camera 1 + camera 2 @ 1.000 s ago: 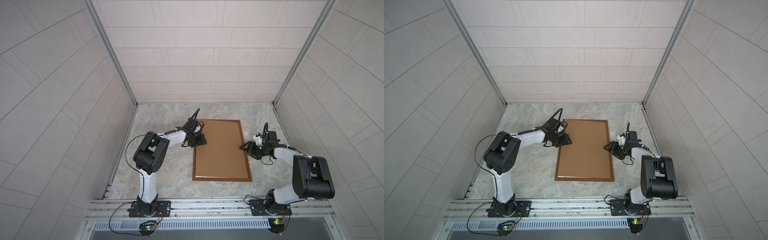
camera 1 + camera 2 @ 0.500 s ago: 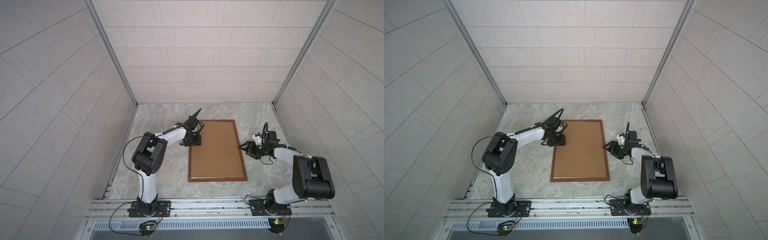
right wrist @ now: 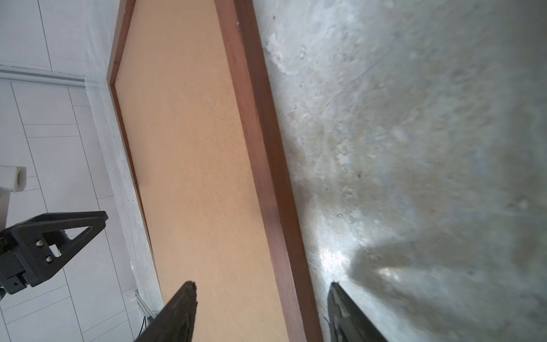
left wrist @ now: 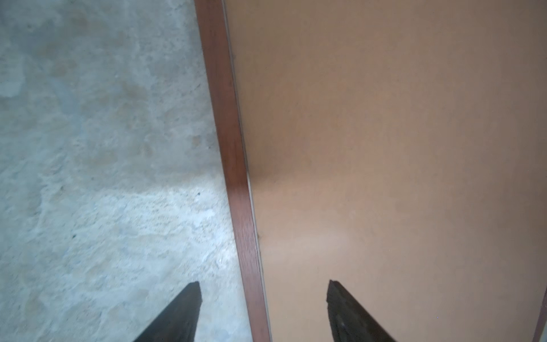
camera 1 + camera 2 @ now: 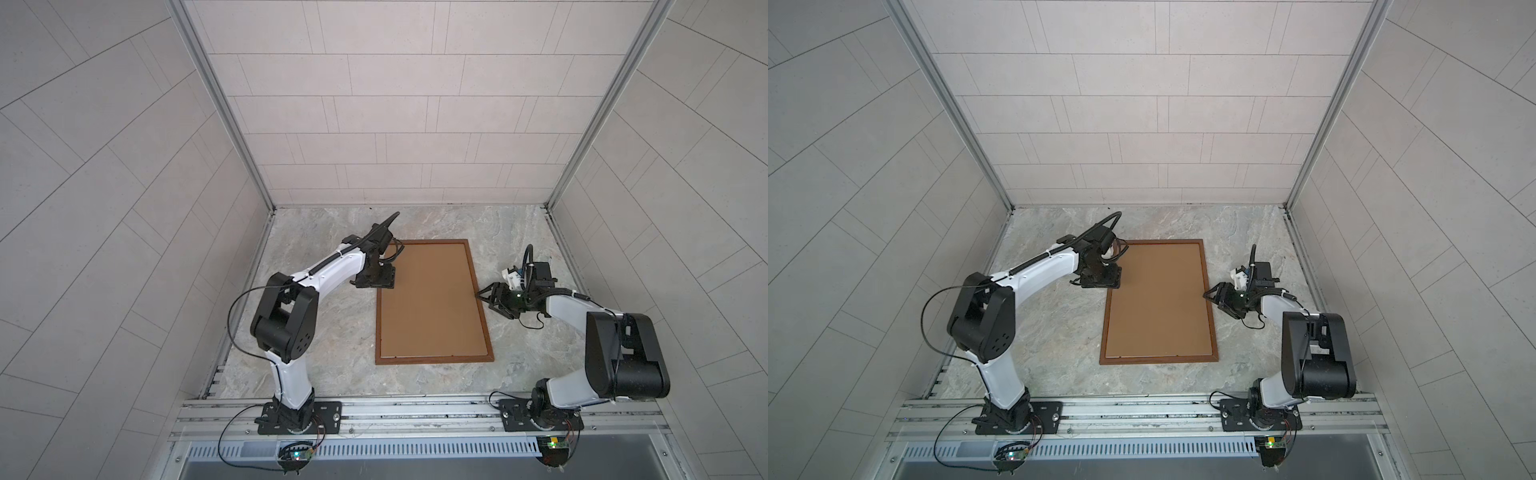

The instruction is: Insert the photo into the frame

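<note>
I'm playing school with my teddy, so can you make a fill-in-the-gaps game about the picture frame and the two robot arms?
1. The frame lies ___ on the table.
2. A plain board of ___ colour fills it.
3. The left gripper and the right gripper each straddle a frame edge with jaws that are ___.

Missing words: flat, brown, open.

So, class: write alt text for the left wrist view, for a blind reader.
The open left gripper straddles one rail of the dark-brown frame without touching it. Brown backing board fills the frame on one side; grey marbled table lies on the other.
</note>
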You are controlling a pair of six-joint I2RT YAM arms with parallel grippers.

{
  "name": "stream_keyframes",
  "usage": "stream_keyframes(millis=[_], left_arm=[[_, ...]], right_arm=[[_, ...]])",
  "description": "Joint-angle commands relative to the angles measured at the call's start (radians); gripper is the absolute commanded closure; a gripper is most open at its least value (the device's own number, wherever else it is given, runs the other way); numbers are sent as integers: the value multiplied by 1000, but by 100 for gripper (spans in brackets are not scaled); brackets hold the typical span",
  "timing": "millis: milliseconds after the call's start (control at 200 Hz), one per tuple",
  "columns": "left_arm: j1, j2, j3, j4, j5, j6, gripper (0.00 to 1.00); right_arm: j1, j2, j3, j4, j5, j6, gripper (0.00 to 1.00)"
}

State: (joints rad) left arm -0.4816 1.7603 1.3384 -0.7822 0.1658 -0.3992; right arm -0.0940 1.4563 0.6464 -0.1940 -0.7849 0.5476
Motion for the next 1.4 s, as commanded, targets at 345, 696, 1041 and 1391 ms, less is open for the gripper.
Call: stream_keyframes(millis=[345,696,1041,1391], left_arm=[[-91,-458,-541,46,267,-308,28],[-220,-538,-703,201,304,-492,29],[-235,-512,-730,305,298,-550,30],[-237,-486,-739,333,292,-567,30]], right_arm=[[92,-99,-65,-104,45,-43,33],[134,-83,-88,-58,62,-5,33],[143,-96,-88,-59,67,2,33],[144,-95,-92,-52,62,2,34]])
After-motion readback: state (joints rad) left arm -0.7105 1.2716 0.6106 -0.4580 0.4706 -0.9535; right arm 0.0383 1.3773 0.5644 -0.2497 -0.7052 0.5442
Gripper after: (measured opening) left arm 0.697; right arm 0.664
